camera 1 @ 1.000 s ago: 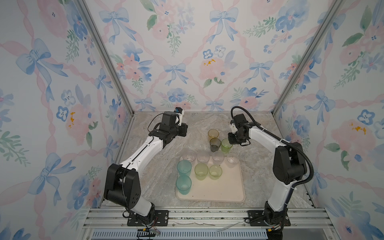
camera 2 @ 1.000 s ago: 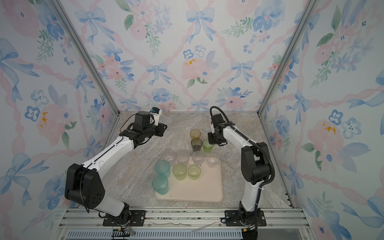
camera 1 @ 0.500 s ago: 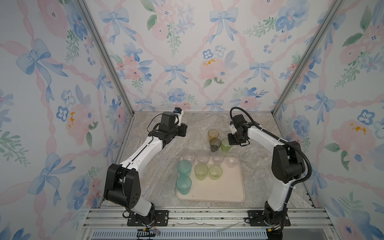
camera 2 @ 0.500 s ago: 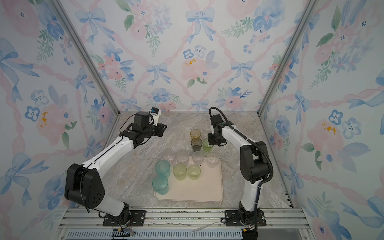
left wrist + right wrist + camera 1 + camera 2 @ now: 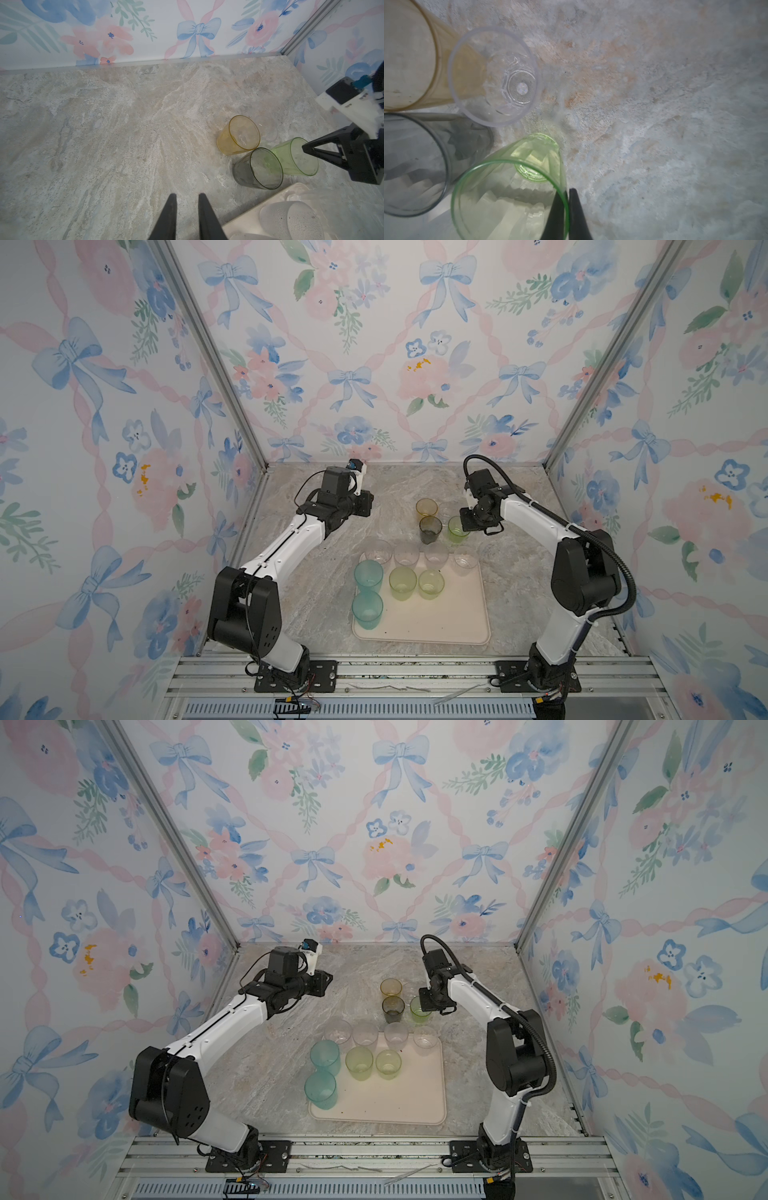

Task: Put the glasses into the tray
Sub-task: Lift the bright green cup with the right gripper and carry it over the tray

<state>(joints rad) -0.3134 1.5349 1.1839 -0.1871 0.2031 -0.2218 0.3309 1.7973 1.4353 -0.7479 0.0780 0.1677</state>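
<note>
Tray (image 5: 449, 622) holds teal tumblers (image 5: 368, 575), pale green tumblers (image 5: 402, 581), clear tumblers (image 5: 406, 553); amber tumbler (image 5: 426, 508) and smoky grey tumbler (image 5: 430, 529) wait on the table (image 5: 407, 481). Right hand (image 5: 566, 195) pinches bright green tumbler (image 5: 508, 197) by its rim; left hand (image 5: 187, 196) slightly parted, empty.

The counter (image 5: 316, 605) has a marbled surface of grey and beige with pale veins, plain in both top views. Three walls (image 5: 365, 344) rise around it, papered with blue bows, pink flowers and twisted pink ribbons. Metal posts (image 5: 208, 352) stand in the two back corners. A slotted metal rail (image 5: 415, 670) runs along the front edge, with a ribbed grille (image 5: 374, 709) below it.
</note>
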